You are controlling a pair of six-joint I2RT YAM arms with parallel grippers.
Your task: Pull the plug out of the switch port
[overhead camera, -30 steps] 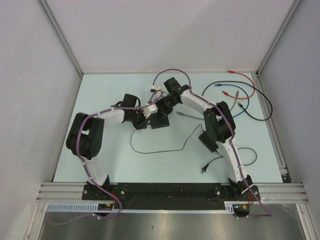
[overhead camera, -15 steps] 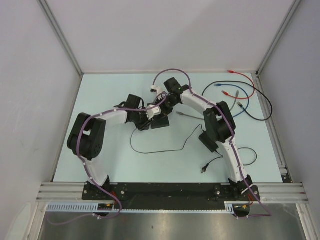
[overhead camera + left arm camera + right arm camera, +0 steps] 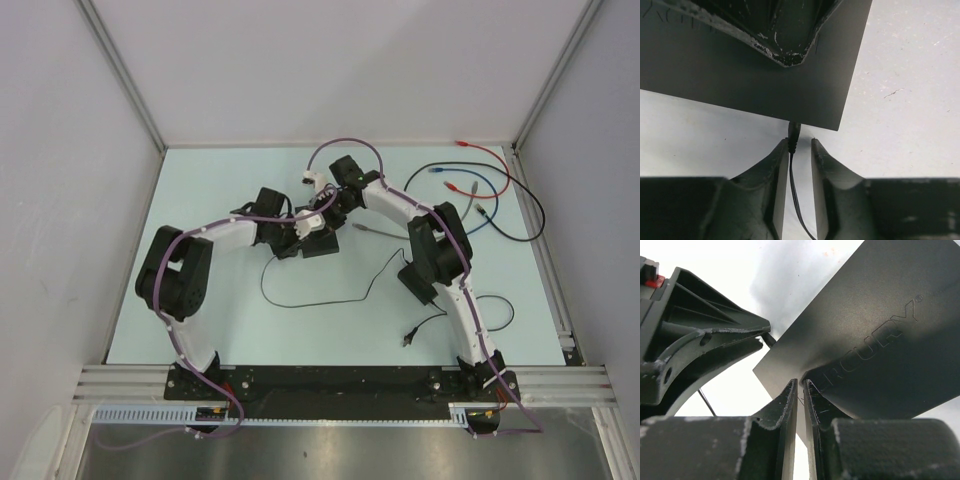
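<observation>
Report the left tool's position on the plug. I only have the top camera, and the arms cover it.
Observer: On the left wrist camera, the plug sits between the tips of the left tool, touching one side with a gap on the other, so it is not clamped.
Operator: Confirm the plug is seated.
Observer: It sticks out of the edge of the switch, close to a corner.
Operator: Check the right tool's hold.
Observer: On the right wrist camera, the right tool is closed, its tips resting on the switch's top face.
</observation>
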